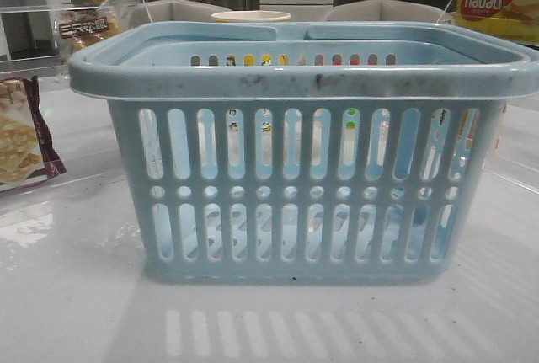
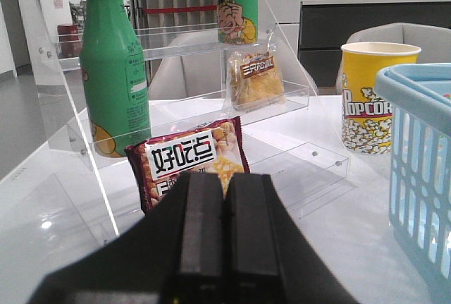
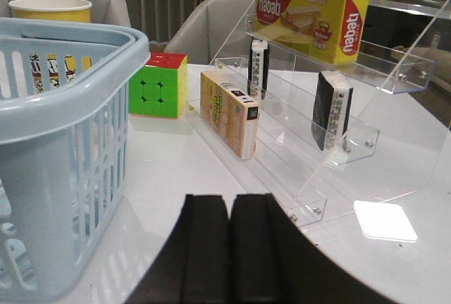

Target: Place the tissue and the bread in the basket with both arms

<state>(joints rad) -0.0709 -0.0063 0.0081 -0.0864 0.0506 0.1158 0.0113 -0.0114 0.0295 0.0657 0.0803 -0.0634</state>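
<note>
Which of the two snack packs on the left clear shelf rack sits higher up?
The bread, clear-wrapped on the middle step; the maroon-edged cracker packet stands lower, at the bottom.

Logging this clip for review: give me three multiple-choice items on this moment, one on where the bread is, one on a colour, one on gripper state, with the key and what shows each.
1. Where is the bread?
A. on a shelf of the clear display rack
B. inside the basket
C. in the left gripper

2. What colour is the basket?
A. yellow
B. light blue
C. green

3. How do both grippers stand?
A. both wide open
B. one holds a packet
C. both shut, empty

Key: 1 A, the left wrist view shows the wrapped bread leaning on the rack shelf. 2 B, its rim and slotted walls are light blue in the front view. 3 C, the fingers of the left gripper and right gripper meet with nothing between them.
</note>
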